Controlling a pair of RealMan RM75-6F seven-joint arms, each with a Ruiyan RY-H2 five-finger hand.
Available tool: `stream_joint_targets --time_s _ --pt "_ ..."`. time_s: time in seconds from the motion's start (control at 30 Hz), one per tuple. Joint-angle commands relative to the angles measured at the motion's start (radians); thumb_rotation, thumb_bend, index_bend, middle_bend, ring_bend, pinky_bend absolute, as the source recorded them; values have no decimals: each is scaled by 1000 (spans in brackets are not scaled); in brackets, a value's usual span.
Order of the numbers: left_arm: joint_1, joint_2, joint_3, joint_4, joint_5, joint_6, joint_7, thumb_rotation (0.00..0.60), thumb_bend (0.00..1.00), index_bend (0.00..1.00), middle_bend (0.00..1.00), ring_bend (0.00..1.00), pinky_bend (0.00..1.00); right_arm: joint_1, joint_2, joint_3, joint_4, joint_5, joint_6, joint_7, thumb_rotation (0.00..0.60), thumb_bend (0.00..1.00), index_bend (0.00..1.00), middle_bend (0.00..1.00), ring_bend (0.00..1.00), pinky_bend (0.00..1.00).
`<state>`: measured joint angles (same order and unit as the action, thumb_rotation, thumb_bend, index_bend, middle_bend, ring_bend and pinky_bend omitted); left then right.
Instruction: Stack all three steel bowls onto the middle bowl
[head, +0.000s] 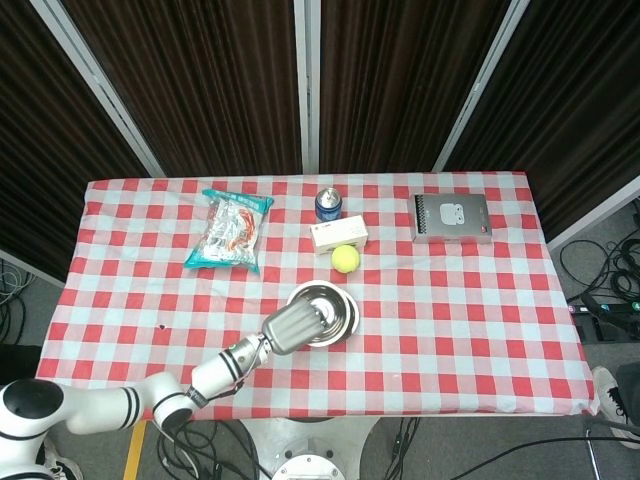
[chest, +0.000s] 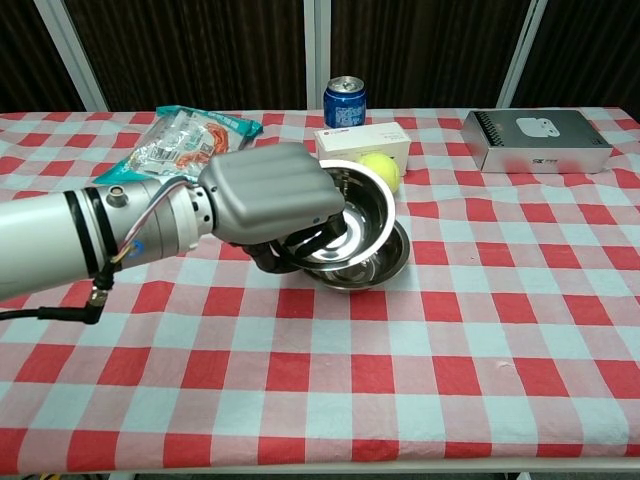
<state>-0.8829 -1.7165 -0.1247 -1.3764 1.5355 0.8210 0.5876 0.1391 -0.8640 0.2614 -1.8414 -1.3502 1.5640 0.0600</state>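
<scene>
The left hand (chest: 270, 195) is gripping a steel bowl (chest: 358, 215) by its near rim, fingers (chest: 300, 243) curling inside the bowl and pinching the wall. The held bowl is tilting toward the camera, sitting partly within a second steel bowl (chest: 385, 265) resting on the checkered surface (chest: 450, 340). In the head view the hand (head: 296, 326) is covering the bowls' (head: 330, 312) left edge. A tennis ball (chest: 385, 170), a white box (chest: 362, 142) and a soda can (chest: 345, 100) are standing just behind.
</scene>
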Motion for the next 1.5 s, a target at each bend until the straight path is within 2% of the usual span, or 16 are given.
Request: stream_joint_targets --time_s 0.03,0.47,0.63,0.77,0.83,0.97,1.1,1.2,1.3,1.37,1.4,1.47,1.5 --pt "-12 -2 -5 10 -9 -8 -7 600 335 720 745 1000 1000 -3 -2 3 5 1 6 4 600 27 56 113 0 0" --pt "-35 -26 11 22 -39 -8 -18 600 335 697 721 1000 1000 -6 -8 9 22 0 13 24 600 26 56 114 0 0" --pt "-50 -18 26 26 -30 -19 -45 600 283 487 550 1000 1000 -8 -9 11 26 8 10 26 600 26 57 114 0 0" --pt "-56 2 34 21 -26 -20 -54 600 251 385 460 999 1000 -8 -10 13 26 11 9 27 600 26 56 114 0 0" --pt "-56 21 38 9 -28 -20 -47 600 243 348 434 994 1000 -9 -9 14 25 10 11 27 600 26 57 114 0 0" --pt "-45 84 42 -50 -60 -21 16 600 238 336 428 988 1000 -11 -6 15 19 5 15 26 600 27 57 114 0 0" --pt "-10 195 50 -149 -164 -21 146 600 238 336 428 982 1000 -14 -4 12 15 -1 17 26 600 31 57 114 0 0" --pt "36 283 59 -209 -223 37 204 600 238 336 429 981 1000 -12 -8 6 15 -12 13 23 600 31 57 115 0 0" --pt "107 364 66 -241 -243 144 184 600 229 336 429 960 994 -8 -17 -6 17 -33 5 18 600 31 57 114 0 0" --pt "165 400 64 -244 -243 224 103 600 215 337 429 931 970 -4 -26 -16 21 -50 -2 14 600 30 57 115 0 0" --pt "210 414 60 -239 -242 283 21 600 205 339 429 905 947 -1 -34 -23 25 -63 -7 13 600 29 57 115 0 0" --pt "275 430 60 -220 -227 367 -104 600 189 342 422 806 895 3 -46 -37 33 -84 -17 9 600 27 56 115 0 0" --pt "316 435 64 -199 -211 423 -170 600 180 342 415 724 855 6 -55 -46 41 -97 -24 3 600 26 56 115 0 0"
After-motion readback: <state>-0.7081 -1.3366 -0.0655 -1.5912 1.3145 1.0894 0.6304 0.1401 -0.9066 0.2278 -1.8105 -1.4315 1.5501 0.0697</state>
